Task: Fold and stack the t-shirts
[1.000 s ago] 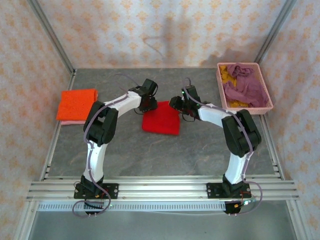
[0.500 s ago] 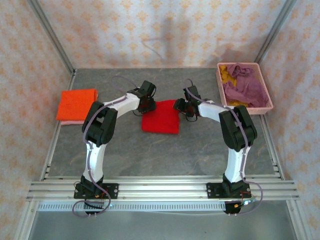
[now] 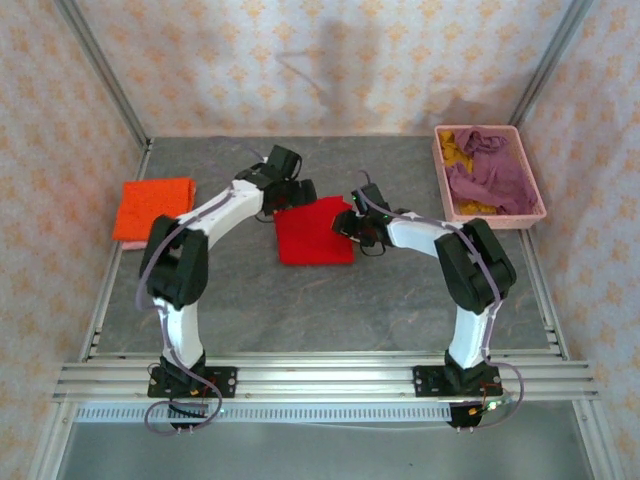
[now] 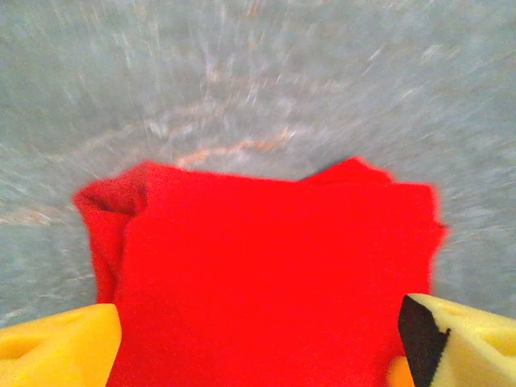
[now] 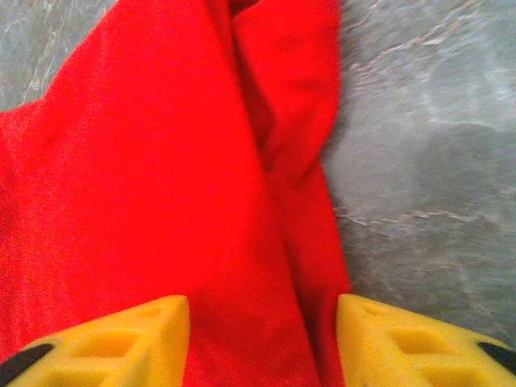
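A bright red t-shirt (image 3: 313,233) lies folded into a rough square at the table's middle. My left gripper (image 3: 294,191) hovers at its far left corner. In the left wrist view that gripper (image 4: 258,348) is open, its yellow fingers (image 4: 56,347) wide apart above the red t-shirt (image 4: 266,274), nothing held. My right gripper (image 3: 350,223) sits on the shirt's right edge. In the right wrist view it (image 5: 262,343) is open, its fingers (image 5: 121,343) straddling a lengthwise crease of the red cloth (image 5: 161,185). An orange t-shirt (image 3: 153,206) lies folded on a pale pink one (image 3: 141,243) at far left.
A pink plastic basket (image 3: 538,200) at the back right holds a crumpled mauve-purple t-shirt (image 3: 490,175) over a mustard yellow one (image 3: 458,148). Aluminium rails (image 3: 320,378) run along the near edge, with patterned walls close on three sides.
My left gripper has opened and drawn back toward the far left corner of the red t-shirt. The right gripper moved lower, and the shirt shifted slightly left with its far right corner raised.
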